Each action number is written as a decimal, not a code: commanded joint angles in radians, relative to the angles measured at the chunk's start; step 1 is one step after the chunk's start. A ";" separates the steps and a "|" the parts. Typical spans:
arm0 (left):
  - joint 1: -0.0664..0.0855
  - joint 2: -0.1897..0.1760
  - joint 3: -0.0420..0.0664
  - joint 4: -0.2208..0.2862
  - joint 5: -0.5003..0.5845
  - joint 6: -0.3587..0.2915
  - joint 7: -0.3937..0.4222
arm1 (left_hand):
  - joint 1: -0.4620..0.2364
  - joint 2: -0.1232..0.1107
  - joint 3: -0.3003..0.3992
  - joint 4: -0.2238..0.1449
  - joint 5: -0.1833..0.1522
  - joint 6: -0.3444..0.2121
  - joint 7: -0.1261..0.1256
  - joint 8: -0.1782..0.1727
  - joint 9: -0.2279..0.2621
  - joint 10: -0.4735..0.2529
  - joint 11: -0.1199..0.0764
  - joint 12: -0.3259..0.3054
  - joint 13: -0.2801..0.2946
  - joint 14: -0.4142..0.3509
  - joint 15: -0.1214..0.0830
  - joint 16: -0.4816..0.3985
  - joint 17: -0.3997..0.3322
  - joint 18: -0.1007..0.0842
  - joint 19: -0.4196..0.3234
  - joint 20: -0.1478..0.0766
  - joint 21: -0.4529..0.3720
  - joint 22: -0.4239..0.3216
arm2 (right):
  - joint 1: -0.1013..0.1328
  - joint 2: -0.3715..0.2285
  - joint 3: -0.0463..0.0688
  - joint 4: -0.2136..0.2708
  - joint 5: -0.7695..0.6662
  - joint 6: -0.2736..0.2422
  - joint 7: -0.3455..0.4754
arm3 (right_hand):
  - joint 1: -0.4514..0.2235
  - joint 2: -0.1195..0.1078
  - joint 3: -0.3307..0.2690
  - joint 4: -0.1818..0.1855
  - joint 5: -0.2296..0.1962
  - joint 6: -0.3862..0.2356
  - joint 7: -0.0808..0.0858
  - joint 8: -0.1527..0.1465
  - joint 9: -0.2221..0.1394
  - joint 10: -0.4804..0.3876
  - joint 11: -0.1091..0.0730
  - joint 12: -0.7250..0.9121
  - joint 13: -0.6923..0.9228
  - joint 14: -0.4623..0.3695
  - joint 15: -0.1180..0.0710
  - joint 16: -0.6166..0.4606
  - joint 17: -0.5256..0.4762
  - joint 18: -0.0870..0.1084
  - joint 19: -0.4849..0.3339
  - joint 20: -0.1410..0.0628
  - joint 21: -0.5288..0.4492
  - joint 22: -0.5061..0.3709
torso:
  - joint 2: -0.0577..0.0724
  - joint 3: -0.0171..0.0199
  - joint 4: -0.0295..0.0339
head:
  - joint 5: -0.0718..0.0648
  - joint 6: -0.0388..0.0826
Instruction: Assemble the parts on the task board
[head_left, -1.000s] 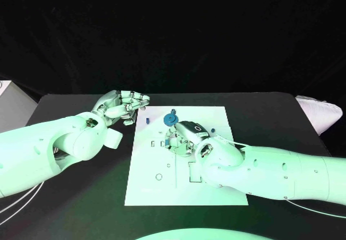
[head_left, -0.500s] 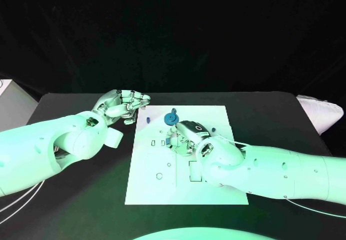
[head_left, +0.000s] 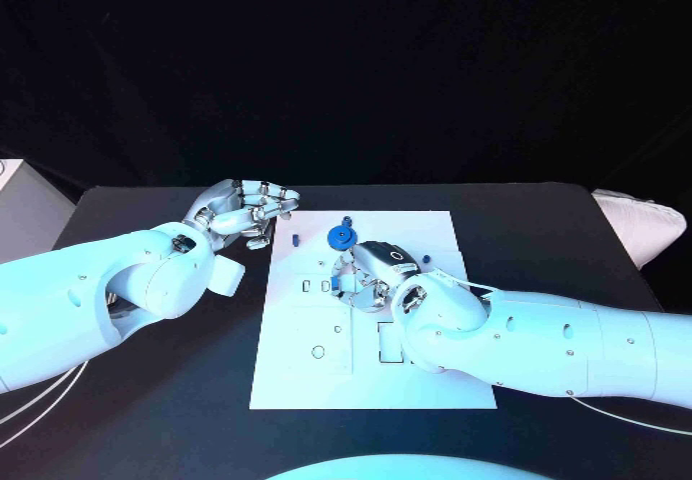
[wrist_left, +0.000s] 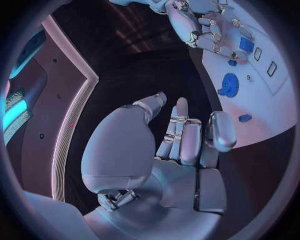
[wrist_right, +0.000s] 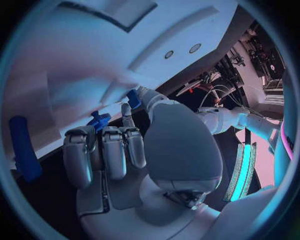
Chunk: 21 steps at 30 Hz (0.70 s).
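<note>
A white board (head_left: 310, 375) lay in the middle of a black counter (head_left: 159, 420). A round blue gear (head_left: 340, 237) sat near its far edge, with a small blue peg (head_left: 296, 240) just beside it. The right hand (head_left: 378, 272) hovered over the board, fingers curled down around a small blue part (wrist_right: 99, 120); whether it actually gripped it could not be told. The left hand (head_left: 245, 210) hovered off the board's far left corner, fingers curled in, holding nothing. The parts looked light, rigid and smooth, probably best pinched by their edges. The right wrist view showed a long blue bar (wrist_right: 22, 147) nearby; the left wrist view showed the gear's teeth.
</note>
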 joint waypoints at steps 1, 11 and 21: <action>0.000 0.001 0.000 0.001 -0.006 0.016 -0.001 | -0.009 0.003 0.007 -0.001 -0.005 -0.010 0.000 0.007 0.001 -0.006 0.000 0.008 0.002 0.007 -0.001 0.006 0.002 -0.006 0.007 -0.002 0.006 0.001 | -0.001 0.000 0.000 0.000 -0.003 -0.004 0.022 | -0.010 0.000 -0.017 0.005 -0.019 -0.016 0.003 -0.009 -0.003 0.053 0.009 -0.015 0.216 0.094 0.007 -0.007 0.218 -0.014 0.105 0.011 0.005 0.263 | 0.001 -0.0004 -0.0003 | 0.000 0.001; 0.000 0.002 0.000 -0.002 -0.016 0.016 -0.006 | -0.007 0.002 0.009 -0.002 -0.005 -0.013 0.000 0.011 0.001 -0.005 0.000 0.020 0.006 0.017 -0.001 0.015 0.021 -0.007 0.013 -0.002 0.010 0.008 | -0.001 -0.009 0.000 0.015 -0.002 -0.021 0.029 | -0.011 -0.002 -0.060 0.019 -0.042 -0.028 0.006 -0.011 -0.007 0.050 0.012 -0.019 0.213 0.093 0.010 -0.008 0.215 -0.014 0.105 0.015 0.005 0.263 | 0.000 -0.0001 -0.0002 | -0.001 0.001; 0.000 0.005 0.000 -0.014 -0.131 0.027 -0.122 | -0.117 -0.003 -0.032 0.087 -0.003 0.017 -0.023 0.080 0.020 0.037 -0.018 0.138 0.054 0.097 -0.016 0.077 0.173 -0.025 0.080 -0.016 0.050 0.089 | 0.015 -0.057 0.002 0.062 0.027 -0.097 0.115 | 0.052 0.034 -0.282 0.070 -0.004 -0.089 0.030 -0.055 -0.026 0.030 0.034 -0.036 0.195 0.093 0.030 -0.009 0.214 -0.014 0.105 0.033 0.005 0.263 | -0.004 0.0014 -0.0035 | -0.001 0.011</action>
